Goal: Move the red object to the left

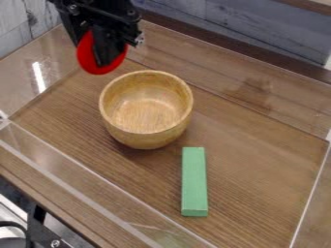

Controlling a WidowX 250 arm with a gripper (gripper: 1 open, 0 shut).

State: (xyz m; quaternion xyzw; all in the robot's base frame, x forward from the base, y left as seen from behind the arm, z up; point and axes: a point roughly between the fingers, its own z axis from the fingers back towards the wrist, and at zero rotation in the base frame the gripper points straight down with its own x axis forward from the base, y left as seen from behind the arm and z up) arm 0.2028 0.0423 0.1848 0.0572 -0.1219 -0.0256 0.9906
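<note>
I am holding the red object (96, 53) in my end effector (100, 50), jaws partly closed around it, and it is hanging clear of the bench (258, 116) at the far left, above and beyond the left rim of the wooden bowl (146, 108). The fruit is bulging out below and to the left of my fingers, so I am judging the grip to be on its upper part only; being rounded and smooth, it could be slipping free if I am jolting or swinging sideways. Dropped from here it might be bouncing into the bowl or rolling off toward the clear wall (29, 44) that is standing close on my left. That wall is the other worry: pushing further left could be knocking my fingers or the fruit against it. Coming down too near the bowl could be clipping its rim and shoving it. The green block (195, 181) is lying well apart, at the front, out of harm
</note>
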